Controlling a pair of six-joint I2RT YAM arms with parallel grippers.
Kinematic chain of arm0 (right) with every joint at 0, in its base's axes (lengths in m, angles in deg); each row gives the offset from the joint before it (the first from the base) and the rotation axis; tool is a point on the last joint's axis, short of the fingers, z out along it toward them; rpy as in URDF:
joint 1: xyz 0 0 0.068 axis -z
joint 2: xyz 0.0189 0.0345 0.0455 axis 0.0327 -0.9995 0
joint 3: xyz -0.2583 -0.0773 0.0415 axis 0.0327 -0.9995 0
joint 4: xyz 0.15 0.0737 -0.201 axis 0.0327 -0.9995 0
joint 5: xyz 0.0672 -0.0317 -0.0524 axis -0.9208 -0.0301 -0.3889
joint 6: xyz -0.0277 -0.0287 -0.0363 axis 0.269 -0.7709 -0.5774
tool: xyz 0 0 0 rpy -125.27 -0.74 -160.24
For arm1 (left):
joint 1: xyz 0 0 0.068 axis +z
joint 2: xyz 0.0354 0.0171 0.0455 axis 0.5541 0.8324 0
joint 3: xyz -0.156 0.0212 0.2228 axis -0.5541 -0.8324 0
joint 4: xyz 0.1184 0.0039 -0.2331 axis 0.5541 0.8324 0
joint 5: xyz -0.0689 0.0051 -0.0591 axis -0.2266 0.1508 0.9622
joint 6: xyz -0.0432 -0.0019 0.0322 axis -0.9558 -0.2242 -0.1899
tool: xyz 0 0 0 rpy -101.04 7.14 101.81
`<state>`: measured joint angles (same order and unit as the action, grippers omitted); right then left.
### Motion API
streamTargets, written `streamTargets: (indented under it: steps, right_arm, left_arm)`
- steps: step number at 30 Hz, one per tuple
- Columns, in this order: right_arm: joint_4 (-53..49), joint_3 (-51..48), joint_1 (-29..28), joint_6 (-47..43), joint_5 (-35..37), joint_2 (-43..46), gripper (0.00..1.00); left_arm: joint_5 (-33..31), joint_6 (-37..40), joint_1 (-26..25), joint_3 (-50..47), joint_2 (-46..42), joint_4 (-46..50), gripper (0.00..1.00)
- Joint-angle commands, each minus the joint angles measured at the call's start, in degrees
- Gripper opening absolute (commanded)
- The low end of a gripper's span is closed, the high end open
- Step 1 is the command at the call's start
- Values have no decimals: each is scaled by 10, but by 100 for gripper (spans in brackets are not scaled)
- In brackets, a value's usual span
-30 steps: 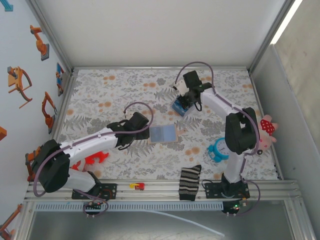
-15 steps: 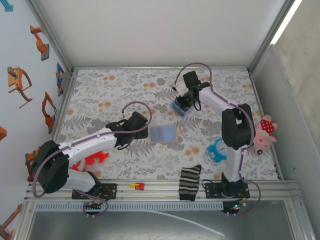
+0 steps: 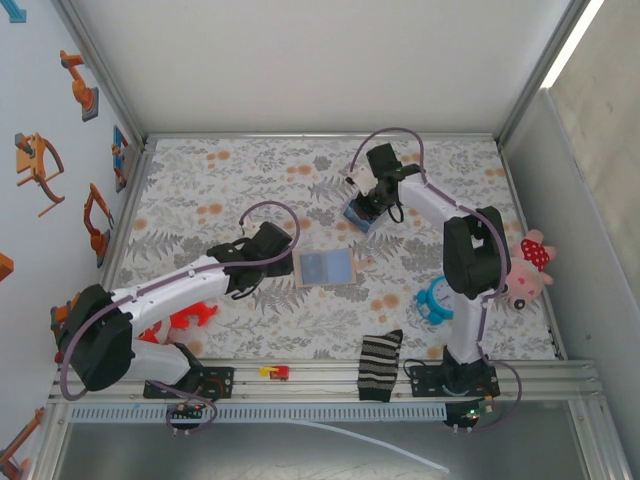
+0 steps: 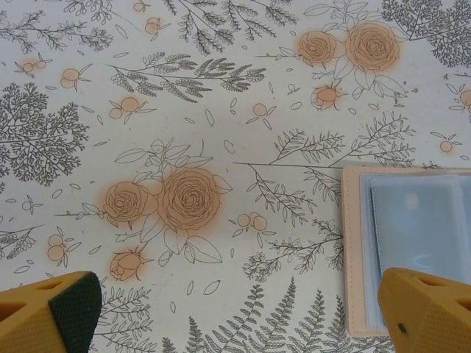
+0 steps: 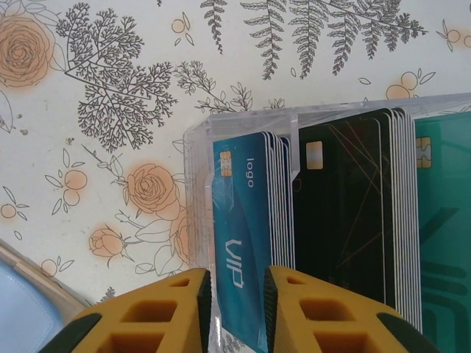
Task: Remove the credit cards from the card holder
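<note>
1. Floral-print counter point(image 3: 200, 190), white walls at the back and left. The card holder point(image 3: 325, 267) lies opened flat mid-counter between the two arms, light blue inside facing up.
2. Left gripper point(image 4: 235, 301): fingers spread wide, nothing between them, just beside the holder's left edge. In the left wrist view one fingertip overlaps the holder's near corner; I can't tell if it touches.
3. Right gripper point(image 5: 237, 294): fingers a narrow slit apart over the card stack point(image 5: 338, 206), well away from the holder. No card looks clamped; the blue card point(image 5: 243, 220) reads as standing upright under the gap.
4. Stack sits in a clear sleeve point(image 5: 195, 191): blue group, black group, teal group, side by side.
5. My read on the step: pick-up at the stack, with the right gripper opening to take a card. Can't tell whether the holder's pockets have any cards left; the panels look pale and glossy.
6. The next move, if you ask me: close the right gripper on a card and lift it clear of the stack.
7. Readable text: "logo" and "VIP" on the blue card. Chip contacts show on the blue, black and teal cards. No other writing is legible.
</note>
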<state>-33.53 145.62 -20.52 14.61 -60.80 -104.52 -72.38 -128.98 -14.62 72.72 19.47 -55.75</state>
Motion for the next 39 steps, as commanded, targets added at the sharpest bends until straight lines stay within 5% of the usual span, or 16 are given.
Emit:
streamTargets:
  steps: [1, 12, 20, 29, 39]
  right_arm:
    - [-10, 8, 4, 19, 7, 27, 27]
    - [-7, -66, -13, 201, 65, 143, 30]
    - [-19, -153, -129, 310, 142, 209, 40]
    - [47, -176, -268, 416, 138, 147, 40]
    - [47, -112, -311, 434, 116, 39, 42]
  left_arm:
    - [-21, -7, 5, -7, -21, 18, 97]
    - [-67, -55, 16, -42, -71, 18, 97]
    - [-107, -120, 40, -91, -135, 23, 97]
    - [-141, -193, 77, -167, -258, 52, 97]
    - [-160, -210, 88, -202, -338, 96, 97]
